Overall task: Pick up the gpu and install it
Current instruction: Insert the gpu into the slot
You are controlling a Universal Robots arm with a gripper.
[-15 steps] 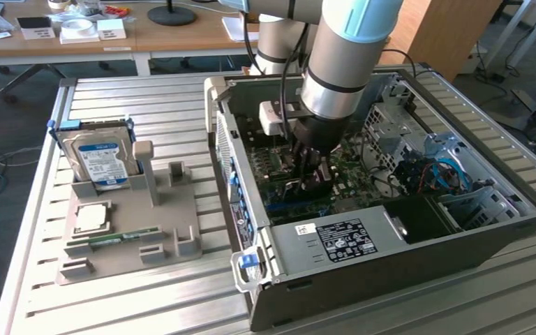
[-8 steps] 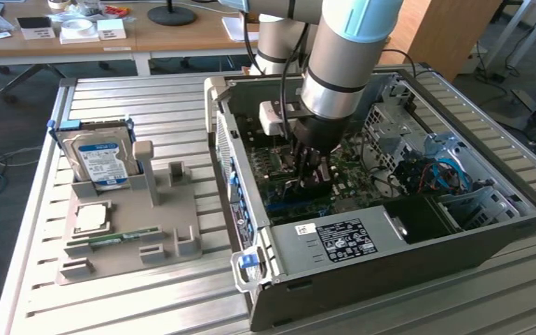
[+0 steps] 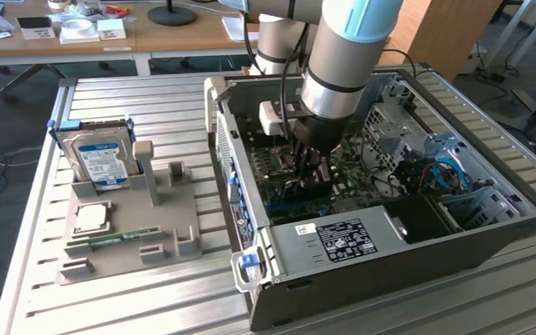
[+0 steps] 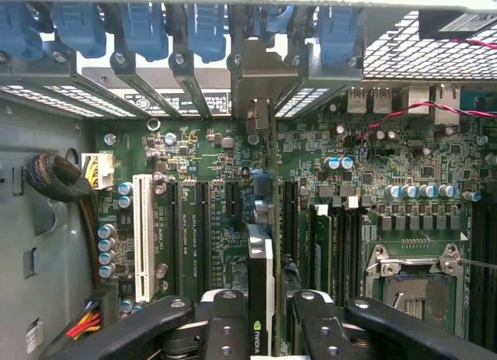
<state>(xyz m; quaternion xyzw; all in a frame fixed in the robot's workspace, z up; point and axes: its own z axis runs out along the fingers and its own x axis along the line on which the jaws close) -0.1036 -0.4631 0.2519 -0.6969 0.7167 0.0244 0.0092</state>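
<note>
The gpu (image 4: 261, 278) is a slim dark card seen edge-on, standing upright over the green motherboard (image 4: 202, 150) in line with the black expansion slots. Its metal bracket (image 4: 252, 88) reaches the rear slot openings under the blue clips (image 4: 140, 26). My gripper (image 4: 264, 309) is shut on the gpu, one black finger on each face of the card. In the exterior view the gripper (image 3: 310, 174) hangs straight down inside the open computer case (image 3: 370, 244), low over the board. I cannot tell whether the card's edge is seated in a slot.
A grey holder (image 3: 128, 230) on the slatted table at the exterior view's left carries a blue-labelled hard drive (image 3: 100, 157), a square chip (image 3: 91, 218) and a green RAM stick (image 3: 109, 239). Drive cages and cables (image 3: 435, 174) fill the case's far side. An empty CPU socket (image 4: 411, 275) lies beside the RAM slots.
</note>
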